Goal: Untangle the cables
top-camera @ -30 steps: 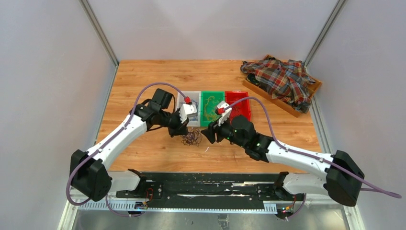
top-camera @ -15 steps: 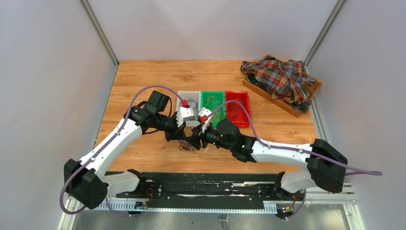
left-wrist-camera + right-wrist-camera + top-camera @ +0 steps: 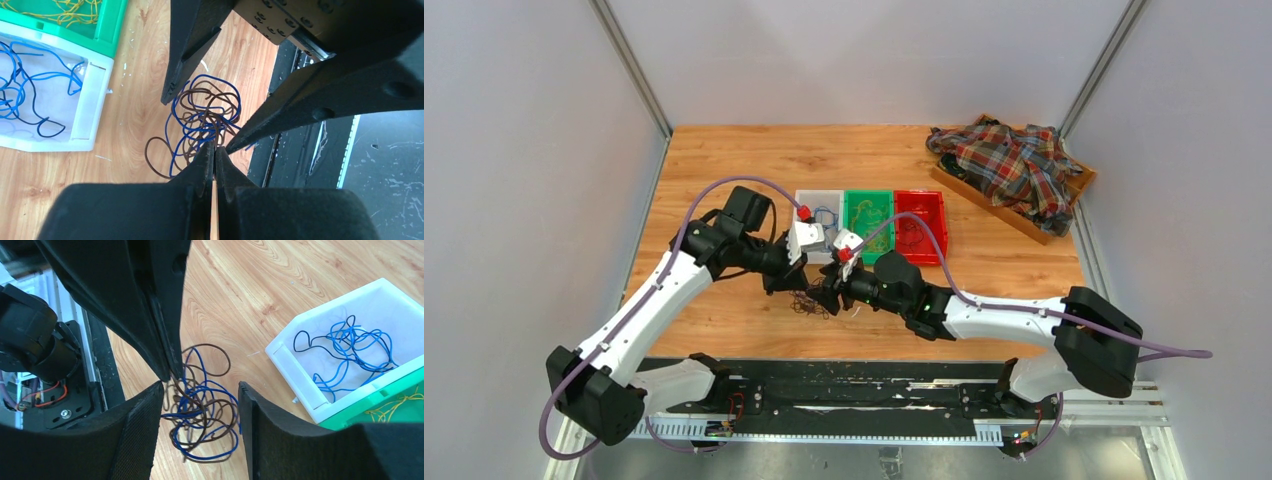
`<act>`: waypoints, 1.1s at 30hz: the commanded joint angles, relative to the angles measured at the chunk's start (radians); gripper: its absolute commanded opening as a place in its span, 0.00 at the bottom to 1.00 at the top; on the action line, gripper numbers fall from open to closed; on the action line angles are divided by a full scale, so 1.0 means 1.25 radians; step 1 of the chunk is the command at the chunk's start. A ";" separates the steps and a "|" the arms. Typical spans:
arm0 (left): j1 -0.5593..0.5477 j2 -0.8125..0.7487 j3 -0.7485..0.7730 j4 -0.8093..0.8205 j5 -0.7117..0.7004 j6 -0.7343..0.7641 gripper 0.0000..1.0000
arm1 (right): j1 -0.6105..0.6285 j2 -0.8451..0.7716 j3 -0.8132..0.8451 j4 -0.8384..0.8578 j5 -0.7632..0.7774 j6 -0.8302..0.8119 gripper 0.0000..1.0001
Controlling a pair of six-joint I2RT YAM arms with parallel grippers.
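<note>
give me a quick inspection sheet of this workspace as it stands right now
surface: wooden table, a few pale specks near the tangle
job's things: tangle of wires, blue and brown loops, hanging from the left gripper above the table in front of the bins
clutter: white bin with blue wires, green bin with yellow wires, red bin with dark wires; plaid shirt heaped on a wooden tray at the far right
grippers: left gripper shut, tips pinching the tangle's edge; right gripper open, fingers on either side of the tangle
cables: purple arm cables arch above both arms
surroundings: grey walls on three sides, black rail at the arms' bases
</note>
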 commanded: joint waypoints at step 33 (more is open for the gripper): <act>-0.084 0.000 0.322 -0.238 -0.024 0.021 0.01 | 0.043 0.119 -0.116 0.429 0.202 0.019 0.62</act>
